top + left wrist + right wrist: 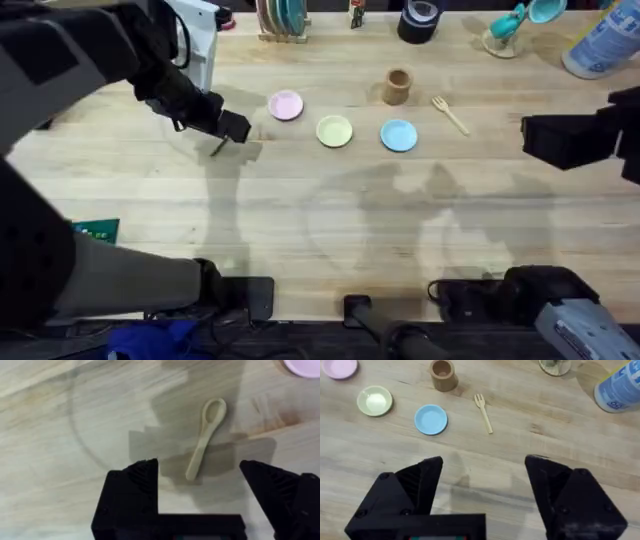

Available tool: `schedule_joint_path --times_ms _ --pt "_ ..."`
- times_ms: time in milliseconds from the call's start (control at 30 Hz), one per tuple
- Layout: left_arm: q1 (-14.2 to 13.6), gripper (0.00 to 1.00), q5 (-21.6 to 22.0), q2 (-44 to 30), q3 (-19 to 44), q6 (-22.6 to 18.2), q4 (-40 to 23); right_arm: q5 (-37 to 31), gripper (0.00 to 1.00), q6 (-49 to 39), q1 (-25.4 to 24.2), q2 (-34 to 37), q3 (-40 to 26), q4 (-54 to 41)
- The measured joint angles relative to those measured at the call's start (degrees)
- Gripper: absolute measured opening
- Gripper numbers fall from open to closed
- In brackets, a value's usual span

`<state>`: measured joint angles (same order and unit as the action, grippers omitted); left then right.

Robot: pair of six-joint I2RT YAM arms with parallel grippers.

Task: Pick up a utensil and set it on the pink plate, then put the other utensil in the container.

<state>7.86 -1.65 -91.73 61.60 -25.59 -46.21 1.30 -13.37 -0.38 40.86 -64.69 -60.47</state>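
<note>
**Left tool lines up over the spoon**

Below the left tool (197,467), wide open and empty, the spoon (205,437) lies flat on the surface (75,420), handle between the fingers, bowl pointing away; pink plate (286,105) nearby.

You've got a pale wood plank table (330,220), soft shadows across the middle, black tape roll (418,22) at the far edge.

bare table around spoon (205,435), fork (483,412)
</note>
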Motion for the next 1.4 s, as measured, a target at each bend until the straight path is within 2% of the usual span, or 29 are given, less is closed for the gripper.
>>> schedule_joint_path --times_ms 367,733,1400 --pt "0.0 0.993 -0.1 -4.2 0.0 -5.1 4.3 0.0 0.998 0.0 0.0 0.0 0.0 0.0" --pt "0.0 0.993 -2.6 -4.4 0.0 -9.9 6.7 0.0 0.998 0.0 0.0 0.0 0.0 0.1" --pt "-0.3 0.993 -3.5 -6.8 0.5 -10.4 5.6 0.0 0.997 0.0 0.0 0.0 0.0 0.1"
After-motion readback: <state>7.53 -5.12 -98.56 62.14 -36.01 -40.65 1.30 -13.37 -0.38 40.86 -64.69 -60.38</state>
